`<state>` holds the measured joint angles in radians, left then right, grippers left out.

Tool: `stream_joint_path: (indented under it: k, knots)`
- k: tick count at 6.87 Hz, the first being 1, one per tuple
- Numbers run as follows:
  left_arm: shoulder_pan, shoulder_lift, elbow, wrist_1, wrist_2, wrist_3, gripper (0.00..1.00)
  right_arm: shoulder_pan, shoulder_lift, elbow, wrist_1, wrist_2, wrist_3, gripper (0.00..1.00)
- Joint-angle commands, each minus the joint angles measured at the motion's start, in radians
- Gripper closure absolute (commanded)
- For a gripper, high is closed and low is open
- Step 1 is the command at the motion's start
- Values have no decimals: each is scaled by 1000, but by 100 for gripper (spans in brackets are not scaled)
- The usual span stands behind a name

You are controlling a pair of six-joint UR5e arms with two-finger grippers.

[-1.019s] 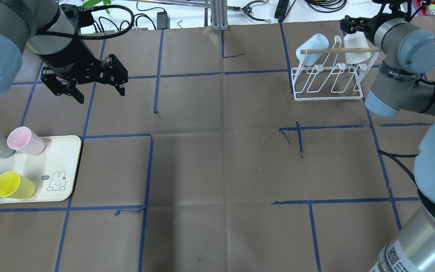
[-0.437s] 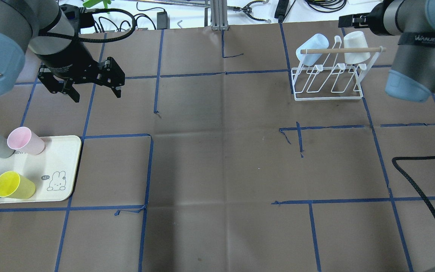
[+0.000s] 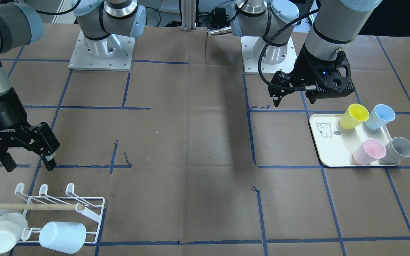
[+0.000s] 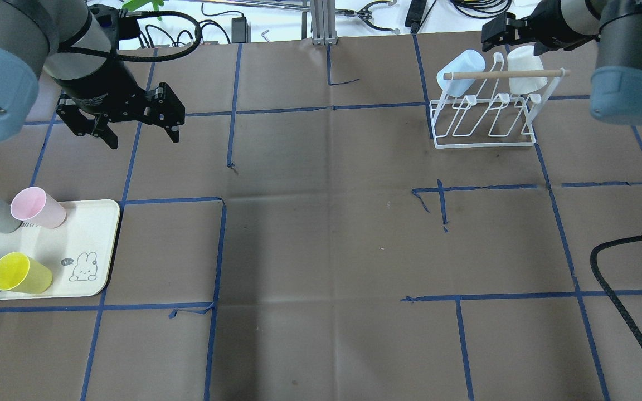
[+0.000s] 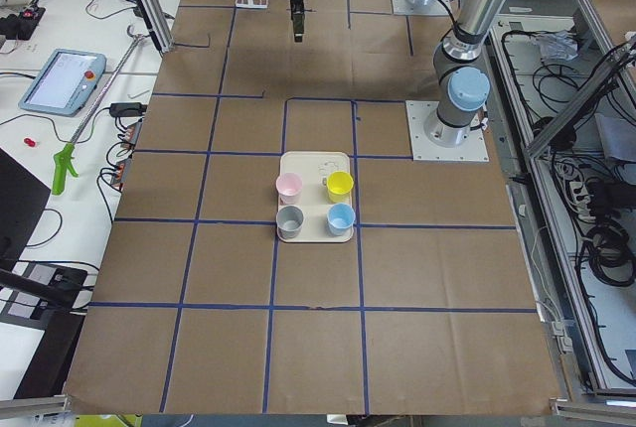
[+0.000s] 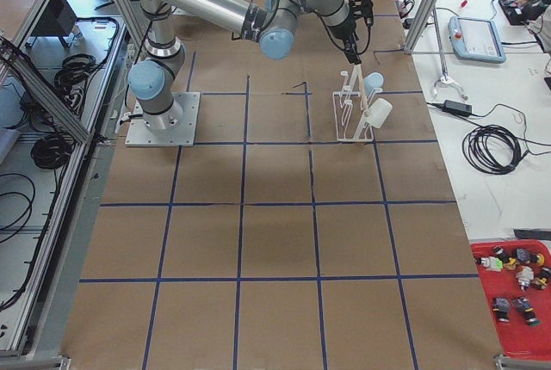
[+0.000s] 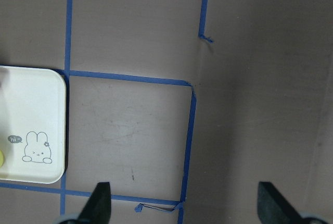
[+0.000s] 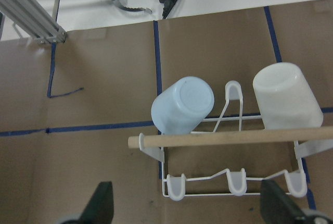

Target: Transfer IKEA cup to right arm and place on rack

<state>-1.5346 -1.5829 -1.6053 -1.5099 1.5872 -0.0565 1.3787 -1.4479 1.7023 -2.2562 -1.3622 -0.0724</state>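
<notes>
Front-facing view: at upper right the left tool [image 3: 294, 96] hangs empty with its jaws wide apart, high above the table, off to the side of the tray [image 3: 327, 151]. On the tray wait the yellow cup [image 3: 353, 116], blue cup [image 3: 379, 116], pink cup [image 3: 368, 151] and grey cup [image 3: 399, 149]. At lower left the right tool [image 3: 30, 161], also spread and empty, hovers high above the rack [image 3: 84, 198]. The rack already carries a white cup [image 3: 5, 233] and a light-blue cup [image 3: 62, 236].

Overhead: the tray sits down and left of the left tool, so that arm is plainly the nearer. The right one is far across the table [image 4: 326, 223].

Left side view: the four tray cups stand upright, mouths up, long axes vertical.

Left wrist view: only the tray's corner shows, at the left edge, outside the spread fingers [image 7: 100, 203]. I'd judge the tool must shift that way before dropping on a cup.

Right wrist view: the rack lies below, tool spread.
</notes>
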Motion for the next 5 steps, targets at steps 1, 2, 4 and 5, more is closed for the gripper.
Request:
stream_joint_path:
  k: [1,2,4,5]
  knots:
    - [-1,0,1,0,-30,6,0,45,-101,-13,279,-78,11,0]
    - [-1,1,-2,0,-27,7,0,87,-162,-12,399,-99,44,0]
    - [1,3,-2,-1,-26,7,0,167,-189,-15,494,-129,135,0]
    - [-1,4,-2,-1,-26,9,0,181,-189,-16,553,-144,137,0]
